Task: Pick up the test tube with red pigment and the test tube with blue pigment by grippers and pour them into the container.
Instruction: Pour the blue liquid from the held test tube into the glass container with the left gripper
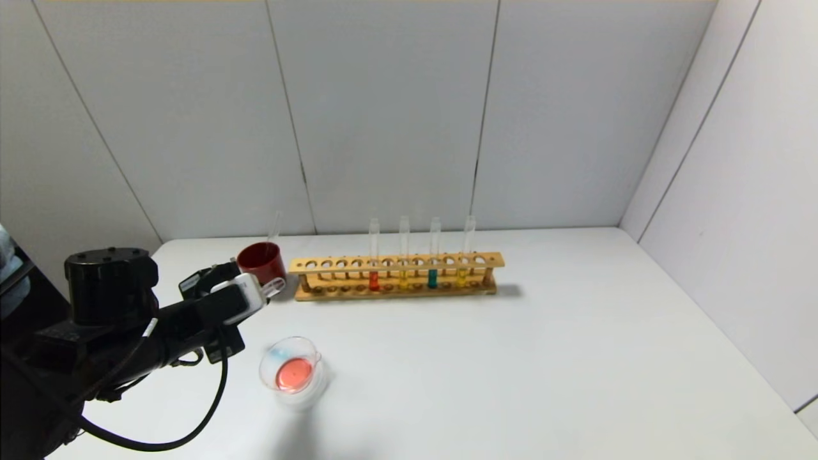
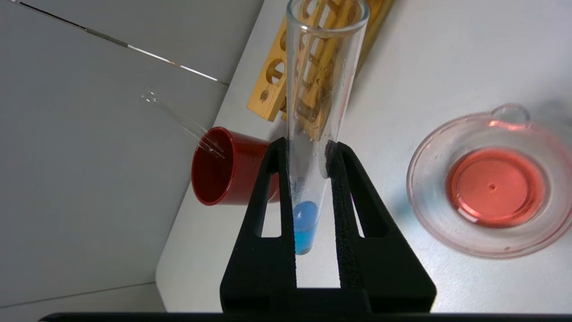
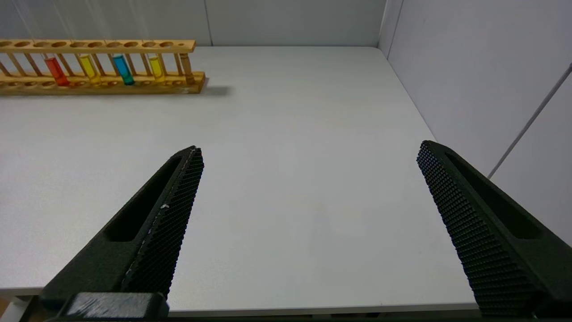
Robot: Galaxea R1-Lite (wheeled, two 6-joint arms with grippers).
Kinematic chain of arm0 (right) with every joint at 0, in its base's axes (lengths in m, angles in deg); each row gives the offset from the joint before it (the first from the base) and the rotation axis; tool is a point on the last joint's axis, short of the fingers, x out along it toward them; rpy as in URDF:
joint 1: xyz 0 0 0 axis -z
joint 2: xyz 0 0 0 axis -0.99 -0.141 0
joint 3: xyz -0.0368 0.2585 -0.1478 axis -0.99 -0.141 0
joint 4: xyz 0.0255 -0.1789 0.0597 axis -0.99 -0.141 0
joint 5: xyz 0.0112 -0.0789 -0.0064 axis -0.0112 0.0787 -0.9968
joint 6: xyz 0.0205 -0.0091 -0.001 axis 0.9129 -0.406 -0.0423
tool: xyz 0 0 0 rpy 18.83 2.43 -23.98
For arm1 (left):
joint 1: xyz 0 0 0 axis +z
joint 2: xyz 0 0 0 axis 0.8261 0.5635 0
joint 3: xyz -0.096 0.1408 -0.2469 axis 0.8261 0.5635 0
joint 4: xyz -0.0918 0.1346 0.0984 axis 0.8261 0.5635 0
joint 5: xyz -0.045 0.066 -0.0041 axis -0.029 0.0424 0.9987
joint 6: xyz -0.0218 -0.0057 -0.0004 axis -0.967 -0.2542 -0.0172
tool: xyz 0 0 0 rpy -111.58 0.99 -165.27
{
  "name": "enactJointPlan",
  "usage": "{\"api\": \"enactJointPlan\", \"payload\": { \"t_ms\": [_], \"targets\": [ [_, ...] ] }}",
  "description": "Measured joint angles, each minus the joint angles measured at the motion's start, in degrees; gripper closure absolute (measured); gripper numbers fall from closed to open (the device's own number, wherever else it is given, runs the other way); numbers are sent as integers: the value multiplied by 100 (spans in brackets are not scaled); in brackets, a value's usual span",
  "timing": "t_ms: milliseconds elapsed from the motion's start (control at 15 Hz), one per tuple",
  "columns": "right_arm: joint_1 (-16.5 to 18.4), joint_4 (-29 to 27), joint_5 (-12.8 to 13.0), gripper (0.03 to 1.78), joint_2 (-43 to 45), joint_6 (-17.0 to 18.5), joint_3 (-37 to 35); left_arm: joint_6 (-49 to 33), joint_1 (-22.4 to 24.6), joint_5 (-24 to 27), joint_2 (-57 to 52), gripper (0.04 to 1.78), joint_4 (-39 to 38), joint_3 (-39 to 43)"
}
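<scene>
My left gripper (image 2: 307,145) is shut on the test tube with blue pigment (image 2: 313,89). A little blue liquid sits at the tube's round tip between the fingers. In the head view this gripper (image 1: 265,291) hangs above the table's left side, in front of the red cup and behind the container (image 1: 300,340). The container (image 2: 424,147) is a low clear dish with a lip, and it holds red liquid. A tube with red liquid (image 1: 374,280) stands in the wooden rack. My right gripper (image 3: 309,147) is open and empty over bare table near the front edge.
A dark red cup (image 1: 261,260) with a clear tube (image 1: 275,227) leaning in it stands left of the wooden rack (image 1: 396,263). The rack also holds two yellow tubes and a teal one (image 1: 432,278). Grey walls close off the back and the right.
</scene>
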Motion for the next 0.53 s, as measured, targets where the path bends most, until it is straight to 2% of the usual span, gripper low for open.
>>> {"api": "enactJointPlan", "payload": {
  "t_ms": [200, 533],
  "targets": [
    [0, 0, -2, 6, 0, 2, 0, 652, 204, 2, -4, 152, 76, -116],
    [0, 0, -2, 6, 0, 2, 0, 1360, 252, 151, -56, 152, 26, -188]
  ]
}}
